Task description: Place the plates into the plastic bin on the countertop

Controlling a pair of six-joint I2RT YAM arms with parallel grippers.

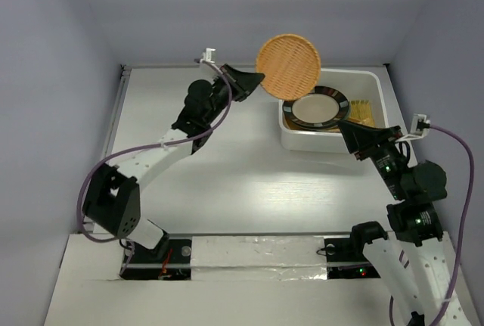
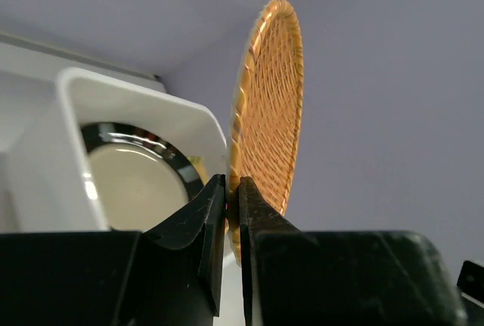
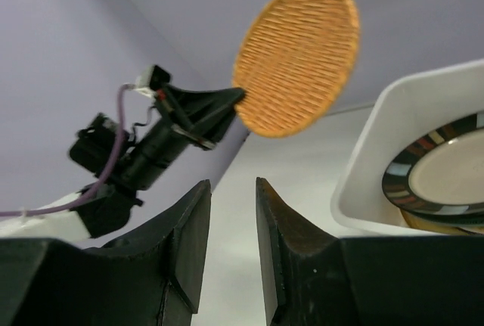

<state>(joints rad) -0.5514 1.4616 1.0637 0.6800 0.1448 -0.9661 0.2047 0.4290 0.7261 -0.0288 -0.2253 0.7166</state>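
The woven plate (image 1: 288, 66) hangs on edge in the air over the far left corner of the bin (image 1: 296, 141). The left tool (image 1: 259, 79) is pinched tight on just its rim. That thin grip is the risk, I judge: the plate could swivel or slip out. Let go from here, it might strike the bin's rim and roll onto the surface (image 1: 227, 182), or land tilted on the black-rimmed plate (image 1: 319, 107) inside.

The right tool (image 1: 342, 125), part open and empty, is held in front of the bin's near side, well above bin height, too high to nudge it.

Count:
- 1 woven plate
- 1 bin, far right
- 1 black-rimmed plate
- 1 yellow slatted plate (image 1: 361, 110) beside it
- yellow edges beneath that I cannot count
- 2 tools
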